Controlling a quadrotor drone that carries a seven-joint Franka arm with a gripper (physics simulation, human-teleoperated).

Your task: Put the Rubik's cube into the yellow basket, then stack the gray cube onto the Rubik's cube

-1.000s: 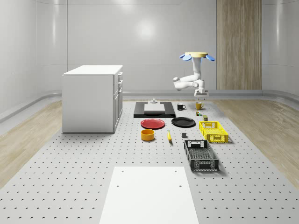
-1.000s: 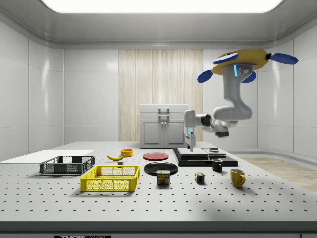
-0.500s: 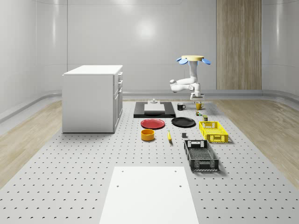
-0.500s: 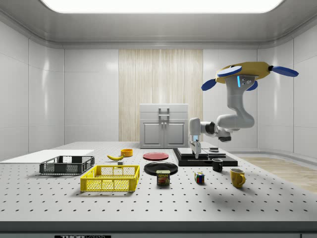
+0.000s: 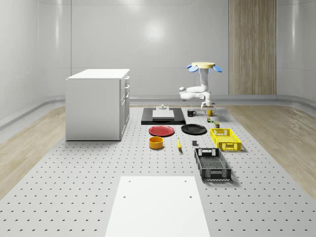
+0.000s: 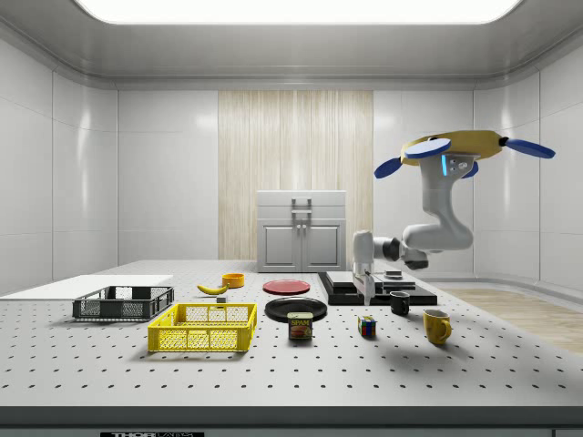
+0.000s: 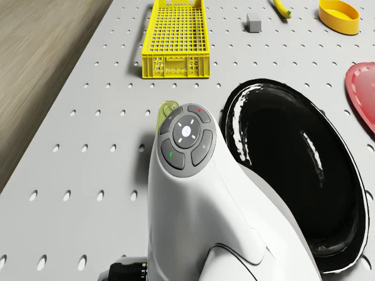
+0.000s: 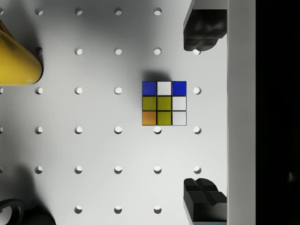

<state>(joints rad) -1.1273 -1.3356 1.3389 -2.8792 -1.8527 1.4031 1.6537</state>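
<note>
The Rubik's cube (image 8: 164, 103) sits flat on the perforated table (image 8: 98, 150), untouched, its top face showing blue, white, yellow and orange tiles. In the side view the Rubik's cube (image 6: 366, 326) lies between the tin can (image 6: 300, 326) and the yellow mug (image 6: 436, 326). The gripper (image 8: 205, 112) hangs directly above it with its jaws spread wide apart and nothing between them; both fingertips (image 8: 205, 30) are clear of the cube. In the side view the gripper (image 6: 367, 293) points straight down, some way above the cube.

The yellow basket (image 5: 225, 138) stands apart from the cube, nearer the whole-scene camera, beside the black plate (image 5: 193, 129). The gray cube (image 7: 254, 22) rests on the table just beside the basket. The black basket (image 5: 212, 164) lies nearer still.

The drone (image 6: 453, 149) hovers in the air over the far end of the table, above the yellow mug, with the arm (image 6: 437, 234) bent down toward the cube.
</note>
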